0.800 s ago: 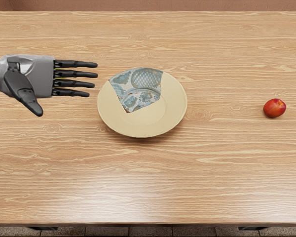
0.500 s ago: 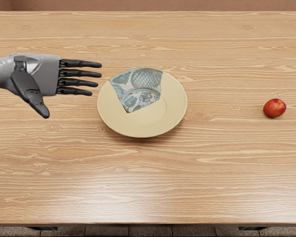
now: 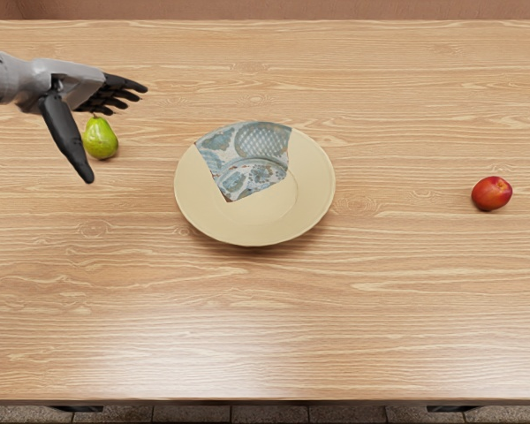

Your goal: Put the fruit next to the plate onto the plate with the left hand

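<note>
Head view, looking down at a slant on a light wooden table (image 3: 265, 309). We see the left arm entering from the picture's left edge near the far left corner, ending in the grey left robot hand (image 3: 71, 86) with black digits. We read the hand as released: its four fingers (image 3: 122, 87) reach out toward the right, only loosely bent and bunched close together, while the long black thumb (image 3: 68, 137) hangs away from them, pointing down and toward the viewer; nothing lies within its grasp. A small green pear (image 3: 100, 140) stands upright on the table, just below the fingers in the picture and just right of the thumb. We cannot tell whether the hand hovers above the pear or touches its top. The pear sits near the left side of the round beige plate (image 3: 311, 190), apart from its rim, with bare wood between them. The plate rests at the middle of the table; its upper left sector carries a blue-grey patterned patch (image 3: 247, 159), the remainder being plain. A small red round fruit (image 3: 492, 193) lies on the table well apart from the plate, toward the right edge and roughly level with the plate's centre. Of the two fruits, we note that the pear is the nearer to the plate, and that neither is on it.
</note>
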Robot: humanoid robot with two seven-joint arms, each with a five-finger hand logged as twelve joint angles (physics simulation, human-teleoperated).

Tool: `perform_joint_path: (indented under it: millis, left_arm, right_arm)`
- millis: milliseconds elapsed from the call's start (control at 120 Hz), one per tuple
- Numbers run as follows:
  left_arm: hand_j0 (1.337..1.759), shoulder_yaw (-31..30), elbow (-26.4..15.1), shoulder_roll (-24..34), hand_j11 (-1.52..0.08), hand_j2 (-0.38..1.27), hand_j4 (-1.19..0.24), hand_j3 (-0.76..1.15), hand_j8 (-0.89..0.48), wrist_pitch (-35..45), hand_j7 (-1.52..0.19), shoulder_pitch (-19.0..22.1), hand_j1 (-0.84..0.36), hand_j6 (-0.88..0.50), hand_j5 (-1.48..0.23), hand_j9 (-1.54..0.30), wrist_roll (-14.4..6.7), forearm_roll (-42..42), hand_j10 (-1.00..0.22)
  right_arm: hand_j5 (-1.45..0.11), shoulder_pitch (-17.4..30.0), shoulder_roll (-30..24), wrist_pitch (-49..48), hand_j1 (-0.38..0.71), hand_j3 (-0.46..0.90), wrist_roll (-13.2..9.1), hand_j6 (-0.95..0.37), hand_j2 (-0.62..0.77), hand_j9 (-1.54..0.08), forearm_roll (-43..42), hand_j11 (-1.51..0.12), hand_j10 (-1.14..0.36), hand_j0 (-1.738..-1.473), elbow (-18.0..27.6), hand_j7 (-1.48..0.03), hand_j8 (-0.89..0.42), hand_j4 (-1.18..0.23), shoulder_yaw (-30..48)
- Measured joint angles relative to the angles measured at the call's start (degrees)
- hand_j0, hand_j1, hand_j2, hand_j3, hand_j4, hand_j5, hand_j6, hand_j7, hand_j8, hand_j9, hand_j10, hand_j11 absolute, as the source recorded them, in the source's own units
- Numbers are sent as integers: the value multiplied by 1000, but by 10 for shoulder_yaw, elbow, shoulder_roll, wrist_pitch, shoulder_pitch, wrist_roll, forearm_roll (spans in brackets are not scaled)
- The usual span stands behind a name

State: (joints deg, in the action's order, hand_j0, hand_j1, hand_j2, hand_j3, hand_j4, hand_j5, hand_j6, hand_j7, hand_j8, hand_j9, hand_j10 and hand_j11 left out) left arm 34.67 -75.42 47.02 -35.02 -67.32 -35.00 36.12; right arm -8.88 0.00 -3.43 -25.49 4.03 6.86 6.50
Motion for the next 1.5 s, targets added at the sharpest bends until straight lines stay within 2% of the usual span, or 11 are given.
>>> perform_joint_path:
  millis: [217, 600, 683, 833, 1000, 1058, 1100, 1158, 1233, 1400, 1500]
  left_arm:
    - [1658, 0, 87, -69, -73, 12, -59, 0, -59, 3, -73, -7, 283, -60, -73, -73, 0, 93, -58]
    - [1658, -6, 235, -139, -83, 14, -67, 0, -68, 110, -83, -8, 273, -68, -83, -83, 0, 106, -67]
    - [1658, -57, 273, -151, -85, 14, -68, 0, -68, 117, -85, -50, 271, -69, -85, -85, 0, 108, -67]
    - [1658, -136, 333, -191, -89, 15, -72, 0, -72, 122, -89, -60, 268, -72, -90, -89, 0, 110, -71]
    - [1658, -198, 363, -213, -93, 15, -75, 0, -75, 123, -94, -88, 264, -76, -94, -94, 0, 110, -74]
    - [1658, -226, 386, -248, -94, 15, -75, 0, -76, 123, -95, -100, 263, -76, -95, -95, 0, 110, -75]
    - [1658, -254, 417, -286, -95, 16, -76, 0, -76, 124, -95, -107, 262, -77, -95, -95, 0, 110, -75]
    - [1658, -284, 456, -302, -95, 16, -77, 0, -77, 125, -96, -112, 262, -78, -96, -95, 0, 110, -76]
    - [1658, -313, 486, -302, -96, 16, -77, 0, -77, 133, -96, -122, 261, -78, -96, -96, 0, 110, -76]
    - [1658, -372, 569, -356, -97, 16, -77, 0, -77, 152, -97, -120, 261, -78, -97, -97, 0, 110, -76]
    - [1658, -397, 600, -358, -97, 16, -76, 0, -77, 168, -97, -120, 261, -77, -97, -97, 0, 109, -76]
  right_arm:
    - [0, -1, 0, 0, -349, 0, 0, 0, 0, 0, 0, 0, 0, -1658, 0, 0, 0, 0, 0]
    - [0, 0, 0, 0, -349, 0, 0, 0, 0, 0, -1, 0, 0, -1658, 0, 0, 0, 0, 0]
    - [0, 0, 0, 0, -349, 0, 0, 0, 0, 0, -1, 0, 0, -1658, 0, 0, 0, 0, 0]
    - [0, 0, 0, 0, -349, 0, 0, 0, 0, 0, -1, 0, 0, -1658, 0, 0, 0, 0, 0]
    - [0, 0, 0, 0, -349, 0, 0, 0, 0, 0, -1, 0, 0, -1658, 0, 0, 0, 0, -1]
    - [0, 0, 0, 0, -349, 0, 0, 0, 0, 0, -1, 0, 0, -1658, 0, 0, 0, 0, -1]
    - [0, 0, 0, 0, -349, 0, 0, 0, 0, 0, -1, 0, 0, -1658, 0, 0, 0, 0, -1]
    - [0, 0, 0, 0, -349, 0, 0, 0, 0, 0, -1, 0, 0, -1658, 0, 0, 0, 0, -1]
    - [0, 0, 0, 0, -349, 0, 0, 0, 0, 0, -1, 0, 0, -1658, 0, 0, 0, 0, -1]
    - [0, 0, 0, 0, -349, 0, 0, 0, 0, 0, -1, 0, 0, -1658, 0, 0, 0, 0, -1]
    - [0, 0, 0, 0, -349, 0, 0, 0, 0, 0, -1, 0, 0, -1658, 0, 0, 0, 0, -1]
